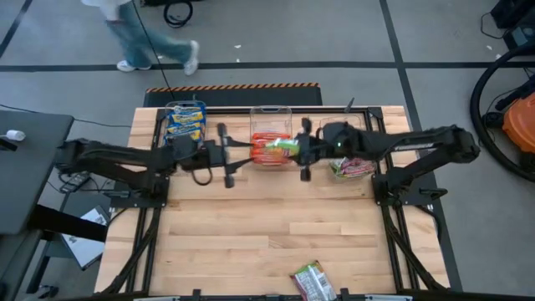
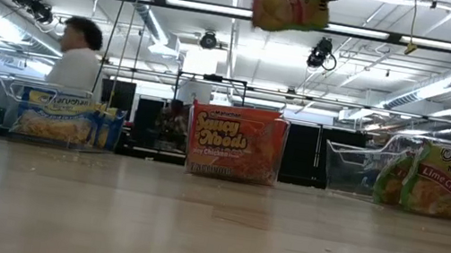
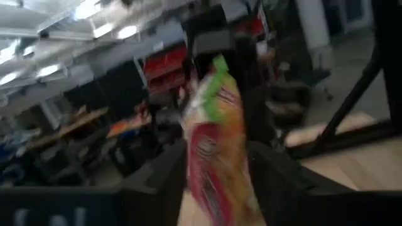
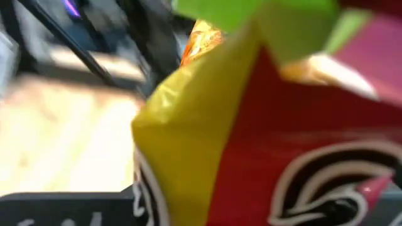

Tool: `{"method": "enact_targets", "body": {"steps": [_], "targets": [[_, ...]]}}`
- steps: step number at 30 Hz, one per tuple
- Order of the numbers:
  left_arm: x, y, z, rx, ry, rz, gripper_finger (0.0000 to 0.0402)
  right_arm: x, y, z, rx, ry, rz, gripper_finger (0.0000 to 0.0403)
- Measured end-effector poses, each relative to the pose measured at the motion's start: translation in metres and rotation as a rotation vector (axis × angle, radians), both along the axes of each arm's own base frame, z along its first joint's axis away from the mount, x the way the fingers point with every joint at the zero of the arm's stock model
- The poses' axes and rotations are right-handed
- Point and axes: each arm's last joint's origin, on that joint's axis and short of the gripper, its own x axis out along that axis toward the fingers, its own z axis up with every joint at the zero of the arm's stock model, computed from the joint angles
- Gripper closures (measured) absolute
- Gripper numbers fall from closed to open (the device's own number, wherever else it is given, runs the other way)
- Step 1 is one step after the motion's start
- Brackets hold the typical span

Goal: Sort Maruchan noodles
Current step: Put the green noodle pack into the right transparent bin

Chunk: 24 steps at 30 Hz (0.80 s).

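Observation:
An orange-red and yellow noodle packet (image 1: 276,150) with a green end is held in the air over the middle clear bin (image 1: 272,117). It shows at the top of the low view (image 2: 286,4). My left gripper (image 1: 249,153) is at its orange end and my right gripper (image 1: 299,149) at its green end, only the right one shut on it. A silvery green-and-pink packet (image 1: 311,280) lies flat at the table's near edge. My left gripper is opening at the packet's orange-red end (image 3: 217,169), coming level from the table's left and lying along the packet. The packet is clear of the table. My right gripper holds the green end (image 3: 217,69), coming level from the table's right. The packet fills its wrist view (image 4: 251,125) and hides the place of contact.
Three clear bins stand in a row at the far edge. The left one (image 1: 185,121) holds yellow-and-blue packets, the middle one orange-red packets (image 2: 235,143), the right one (image 1: 351,165) silvery-green packets. A person (image 1: 150,38) walks beyond the far edge.

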Motion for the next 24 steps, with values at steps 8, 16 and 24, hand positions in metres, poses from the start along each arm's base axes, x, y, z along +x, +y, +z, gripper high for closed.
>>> {"method": "enact_targets", "body": {"steps": [8, 16, 24], "targets": [[-0.068, -0.013, 0.018, -0.117, 0.174, 0.012, 0.0165, -0.039, -0.043, 0.029, -0.113, 0.588, -0.335, 0.0269], [-0.076, -0.035, -0.021, -0.176, 0.245, -0.150, 0.0176, -0.080, -0.100, -0.032, 0.043, 1.091, -0.436, 0.0269], [-0.077, -0.042, -0.025, -0.160, 0.256, -0.181, 0.0180, -0.085, -0.112, -0.093, 0.055, 1.394, -0.333, 0.0269]]}}
